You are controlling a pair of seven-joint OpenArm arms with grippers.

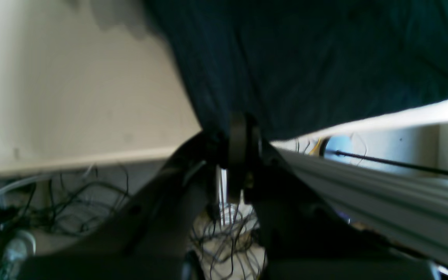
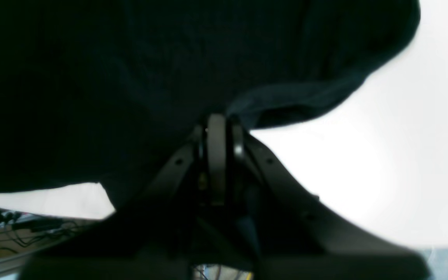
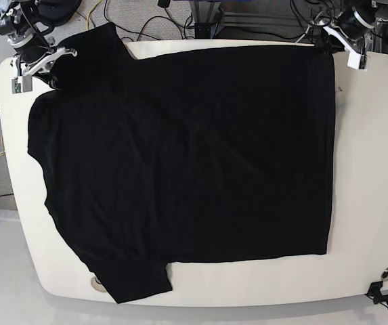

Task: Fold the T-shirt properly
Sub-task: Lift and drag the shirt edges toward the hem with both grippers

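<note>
The black T-shirt (image 3: 180,156) is spread out over the white table (image 3: 370,203), its far side held up by both grippers, with its sleeves toward the left of the base view and its hem toward the right. No print shows. At the far right corner of the hem my left gripper (image 3: 324,42) is shut on the cloth. The left wrist view shows the T-shirt (image 1: 305,58) drawn into the closed left gripper (image 1: 241,124). At the far left shoulder my right gripper (image 3: 53,80) is shut on the shirt. In the right wrist view the dark T-shirt (image 2: 130,77) bunches into the closed right gripper (image 2: 218,120).
Cables (image 3: 146,20) and a metal frame (image 3: 207,13) lie beyond the table's far edge. A round hole (image 3: 97,284) and a fitting (image 3: 385,273) sit near the front edge. A grey rail (image 1: 383,194) runs beside the left gripper.
</note>
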